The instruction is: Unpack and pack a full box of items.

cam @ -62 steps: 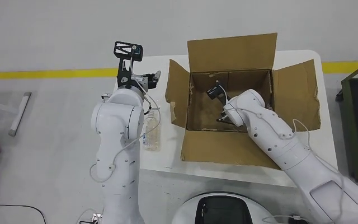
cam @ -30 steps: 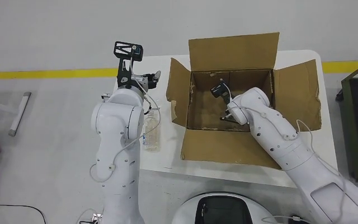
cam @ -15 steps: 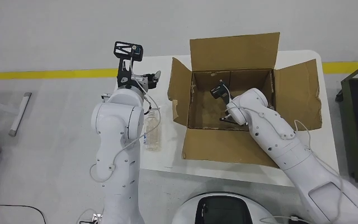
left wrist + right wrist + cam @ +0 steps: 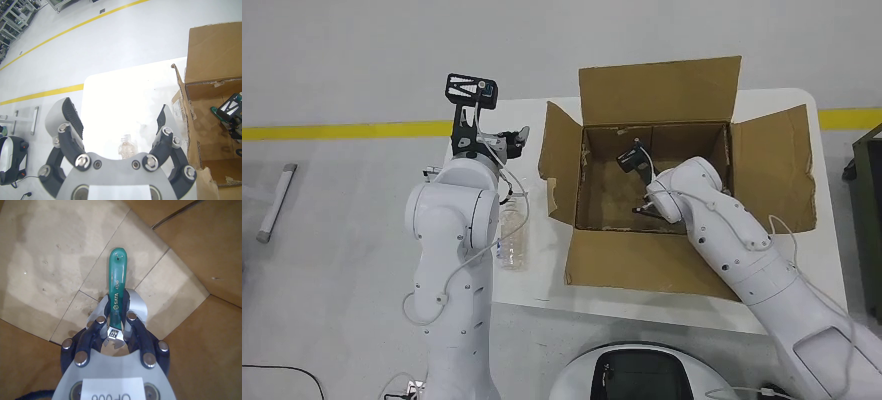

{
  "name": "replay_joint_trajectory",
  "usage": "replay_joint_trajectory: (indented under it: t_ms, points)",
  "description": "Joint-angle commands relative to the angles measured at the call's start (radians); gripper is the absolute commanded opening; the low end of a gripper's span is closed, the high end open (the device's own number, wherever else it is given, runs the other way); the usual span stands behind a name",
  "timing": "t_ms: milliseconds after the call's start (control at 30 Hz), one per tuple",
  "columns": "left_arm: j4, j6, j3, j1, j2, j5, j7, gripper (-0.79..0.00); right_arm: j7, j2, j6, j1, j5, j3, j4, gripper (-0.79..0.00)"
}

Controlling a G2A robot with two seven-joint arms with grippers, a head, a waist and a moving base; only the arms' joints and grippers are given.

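An open cardboard box stands on the white table. My right gripper is inside it, above the floor of the box. It is shut on the green handle of a wrench, close to the metal head. The handle sticks out past the fingertips. The left wrist view shows this gripper and the box from the side. My left gripper hangs open and holds nothing, left of the box. A clear plastic bottle lies on the table below it.
The four box flaps stand spread outward. A yellow line runs across the floor behind the table. The table's left edge is close to the bottle.
My right gripper has shifted slightly toward the far side of the box with the wrench in it, and the box moved a little with it. The left arm has stayed put.
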Motion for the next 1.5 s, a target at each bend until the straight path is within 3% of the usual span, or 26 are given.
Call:
replay_joint_trajectory:
  t_ms: [0, 400, 700, 933, 1233, 1467]
  points:
    - [0.0, 0.0, 0.0, 0.0, 0.0, 0.0, 0.0, 0.0, 0.009, 0.004, 0.003, -0.012, -0.01, 0.016, -0.037, -0.785]
    - [0.0, 0.0, 0.0, 0.0, 0.0, 0.0, 0.0, 0.0, 0.03, 0.036, 0.0, -0.127, 0.001, 0.191, -0.362, -0.785]
    - [0.0, 0.0, 0.0, 0.0, 0.0, 0.0, 0.0, 0.0, 0.013, 0.07, -0.013, -0.267, 0.168, 0.514, -0.734, -0.785]
    - [0.0, 0.0, 0.0, 0.0, 0.0, 0.0, 0.0, 0.0, -0.035, 0.089, -0.017, -0.389, 0.309, 0.772, -0.924, -0.785]
    - [0.0, 0.0, 0.0, 0.0, 0.0, 0.0, 0.0, 0.0, 0.001, 0.107, 0.034, -0.547, 0.308, 1.002, -1.069, -0.785]
    - [0.0, 0.0, 0.0, 0.0, 0.0, 0.0, 0.0, 0.0, 0.06, 0.114, 0.061, -0.677, 0.298, 1.1, -1.014, -0.785]
